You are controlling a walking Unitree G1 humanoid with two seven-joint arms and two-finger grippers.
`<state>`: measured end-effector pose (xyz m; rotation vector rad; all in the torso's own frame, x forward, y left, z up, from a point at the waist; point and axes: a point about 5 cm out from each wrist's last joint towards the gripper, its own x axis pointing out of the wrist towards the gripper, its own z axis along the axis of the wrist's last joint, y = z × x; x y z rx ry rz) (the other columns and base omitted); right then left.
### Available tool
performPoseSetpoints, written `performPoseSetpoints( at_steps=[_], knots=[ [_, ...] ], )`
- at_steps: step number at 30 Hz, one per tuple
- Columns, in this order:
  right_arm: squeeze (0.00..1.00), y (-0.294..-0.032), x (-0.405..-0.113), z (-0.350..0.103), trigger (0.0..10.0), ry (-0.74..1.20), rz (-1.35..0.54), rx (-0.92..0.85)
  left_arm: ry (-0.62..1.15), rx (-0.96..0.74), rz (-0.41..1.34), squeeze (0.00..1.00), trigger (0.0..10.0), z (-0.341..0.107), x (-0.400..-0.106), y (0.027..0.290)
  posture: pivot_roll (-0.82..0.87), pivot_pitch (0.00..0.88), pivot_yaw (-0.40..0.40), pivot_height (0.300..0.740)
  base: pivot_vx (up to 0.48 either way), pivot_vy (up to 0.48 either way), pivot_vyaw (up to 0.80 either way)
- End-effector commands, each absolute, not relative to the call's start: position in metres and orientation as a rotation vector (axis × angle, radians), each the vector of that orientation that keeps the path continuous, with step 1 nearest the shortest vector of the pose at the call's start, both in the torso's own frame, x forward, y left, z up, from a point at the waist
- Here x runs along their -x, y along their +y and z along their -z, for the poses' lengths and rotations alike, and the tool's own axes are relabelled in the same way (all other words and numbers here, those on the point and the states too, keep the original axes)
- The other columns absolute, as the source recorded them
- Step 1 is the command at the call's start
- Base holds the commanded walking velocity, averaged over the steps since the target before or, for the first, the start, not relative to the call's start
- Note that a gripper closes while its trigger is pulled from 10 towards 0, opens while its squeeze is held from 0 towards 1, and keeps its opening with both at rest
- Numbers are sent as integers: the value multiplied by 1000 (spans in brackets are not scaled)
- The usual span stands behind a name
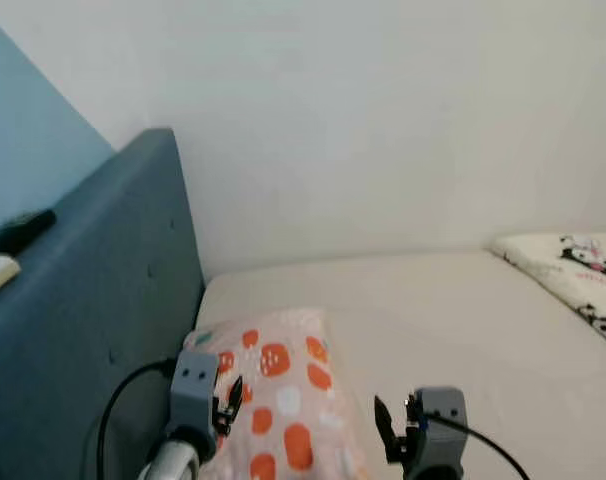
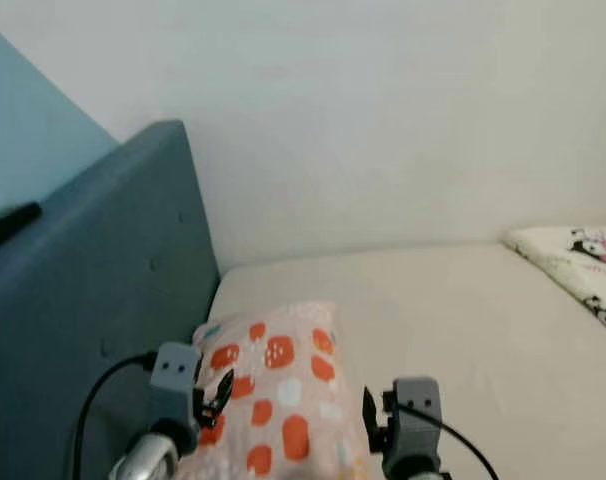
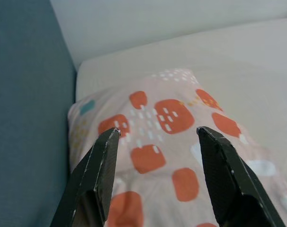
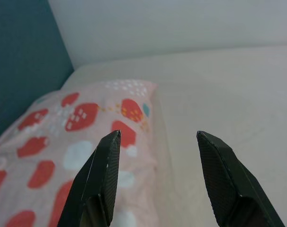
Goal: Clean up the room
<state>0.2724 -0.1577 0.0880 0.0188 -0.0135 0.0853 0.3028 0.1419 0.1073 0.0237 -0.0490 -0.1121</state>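
1. The pillow [image 1: 283, 400] is laid on the bed [image 1: 453, 320] at 7 o'clock, beside the headboard [image 1: 103, 320].
2. The left gripper [image 3: 157, 137] is held over it, jaws spread.
3. The right gripper [image 4: 157, 137] is held at its 3 o'clock edge, jaws spread.

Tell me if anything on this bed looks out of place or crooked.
Nothing stands out. The strawberry pillow lies flat by the headboard, between the open left hand and open right hand. A cartoon-print blanket sits at the bed's far right edge.
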Motion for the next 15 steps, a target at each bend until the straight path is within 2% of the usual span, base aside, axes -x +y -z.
performPoseSetpoints(
  at_steps=[1, 4, 15],
  knots=[
    [0, -155, -269, -85, 10000, 7, -94, -28, -28, -18, 107, 0, 10000, -103, -299, 143, -28, 103, 3, 726, 0, 0, 0],
    [0, -154, -269, -84, 10000, 13, -97, -30, -19, -20, 107, 0, 10000, -101, -298, 145, -27, 105, 2, 740, 0, 0, 0],
    [0, -153, -264, -75, 10000, 50, -96, -34, 9, -7, 124, 0, 10000, -94, -293, 145, -24, 108, 2, 740, 0, 0, 0]
  ],
)
